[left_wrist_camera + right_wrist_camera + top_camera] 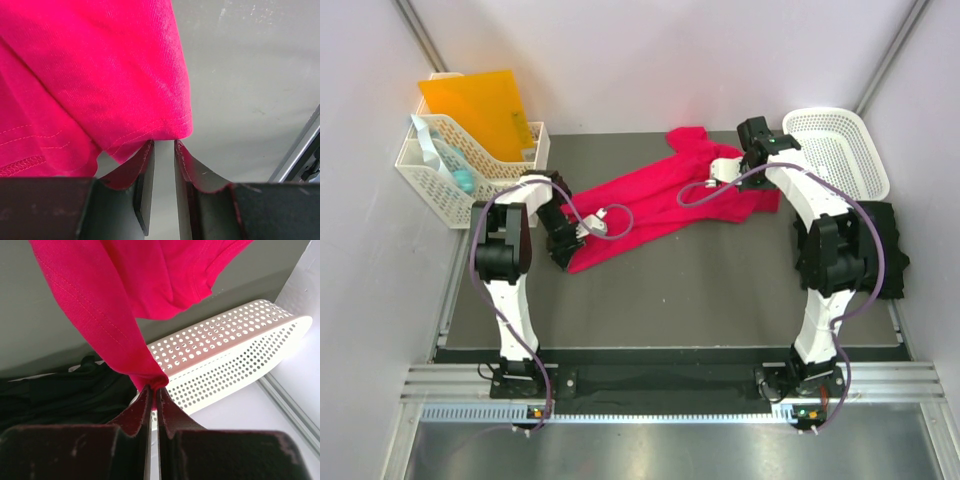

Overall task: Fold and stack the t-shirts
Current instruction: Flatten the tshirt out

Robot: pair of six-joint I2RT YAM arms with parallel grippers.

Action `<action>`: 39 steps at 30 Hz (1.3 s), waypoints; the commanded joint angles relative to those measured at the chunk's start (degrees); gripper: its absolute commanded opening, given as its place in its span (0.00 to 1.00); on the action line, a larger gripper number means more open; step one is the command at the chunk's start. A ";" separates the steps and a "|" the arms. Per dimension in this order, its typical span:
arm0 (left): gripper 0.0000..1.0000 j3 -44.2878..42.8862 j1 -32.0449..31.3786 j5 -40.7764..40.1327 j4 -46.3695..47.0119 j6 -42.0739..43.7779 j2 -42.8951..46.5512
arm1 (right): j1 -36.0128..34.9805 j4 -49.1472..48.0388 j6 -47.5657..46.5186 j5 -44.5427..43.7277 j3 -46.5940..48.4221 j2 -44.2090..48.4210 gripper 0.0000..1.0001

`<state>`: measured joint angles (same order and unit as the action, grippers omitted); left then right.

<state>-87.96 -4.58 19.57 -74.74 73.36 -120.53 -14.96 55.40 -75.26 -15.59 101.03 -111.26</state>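
Note:
The pinkish-red t-shirt (650,200) lies stretched in a diagonal band across the grey table, from near left to far right. My left gripper (564,258) sits at its near-left corner. In the left wrist view its jaws stand a narrow gap apart (163,145), with the shirt's hem (150,125) just past the tips and bare table showing between them. My right gripper (718,178) is shut on a bunched fold of the red shirt (120,315) and holds it lifted (154,389). The black t-shirt (888,250) lies folded at the right edge and also shows in the right wrist view (60,390).
A white perforated basket (840,150) stands at the far right, close beside the right gripper (225,350). A white lattice bin (470,165) with an orange folder stands at the far left. White walls close in the table on three sides.

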 commanded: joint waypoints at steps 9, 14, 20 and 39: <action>0.28 -12.82 2.12 5.82 -8.04 0.99 -2.78 | -0.95 0.15 -0.23 -0.31 2.94 -0.18 0.00; 0.30 -14.96 2.65 8.29 -11.57 0.46 -5.42 | -1.04 0.06 -0.41 -0.31 3.38 -0.53 0.01; 0.32 -11.01 2.65 7.85 -11.66 0.99 -3.31 | -1.04 0.06 -0.76 -0.49 3.38 -0.53 0.02; 0.34 -4.59 4.14 9.69 -11.57 -3.67 1.18 | -1.47 -0.11 -0.59 -0.58 4.17 -1.59 0.05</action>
<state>-94.35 -0.95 25.41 -75.22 69.08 -121.47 -15.55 55.44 -75.46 -15.99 102.26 -112.57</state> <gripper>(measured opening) 0.335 0.053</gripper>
